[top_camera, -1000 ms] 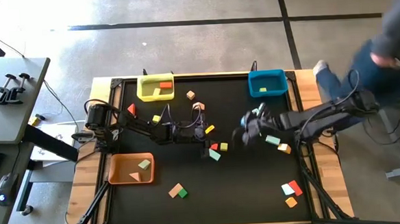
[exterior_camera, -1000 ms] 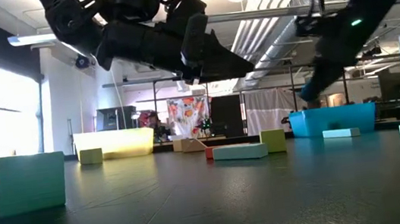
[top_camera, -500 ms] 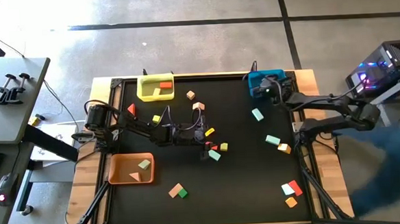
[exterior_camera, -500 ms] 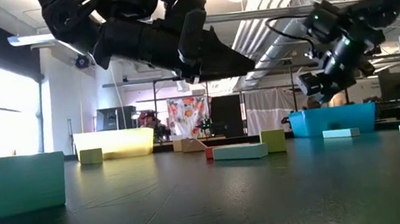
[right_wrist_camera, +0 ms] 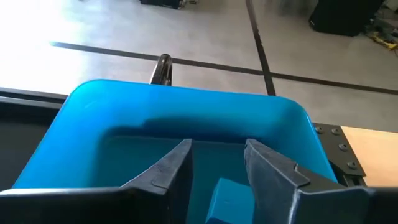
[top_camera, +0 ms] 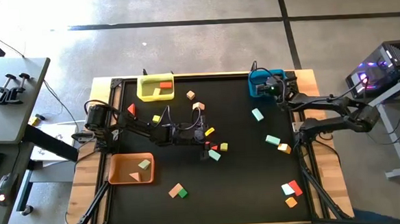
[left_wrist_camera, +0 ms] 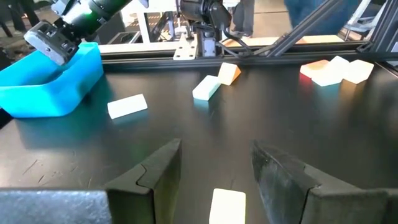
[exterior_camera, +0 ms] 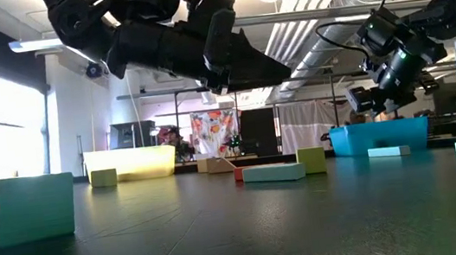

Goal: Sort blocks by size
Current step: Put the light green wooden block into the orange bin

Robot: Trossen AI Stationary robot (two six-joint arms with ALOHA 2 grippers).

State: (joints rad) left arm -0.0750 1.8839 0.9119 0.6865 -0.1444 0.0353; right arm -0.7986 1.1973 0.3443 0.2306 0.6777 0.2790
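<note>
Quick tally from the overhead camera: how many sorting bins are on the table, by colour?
Yellow bin: 1
Blue bin: 1
Orange bin: 1
Total: 3

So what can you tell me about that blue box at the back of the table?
The blue bin is a bright blue rectangular tub with rounded corners and raised walls, apparently plastic. It sits upright at the far right corner of the black table, open side up. One blue-looking block lies inside. The right gripper hangs directly over it, fingers parted with the block between them and not visibly touching the walls. A mint block lies on the table nearby, apart from it.
</note>
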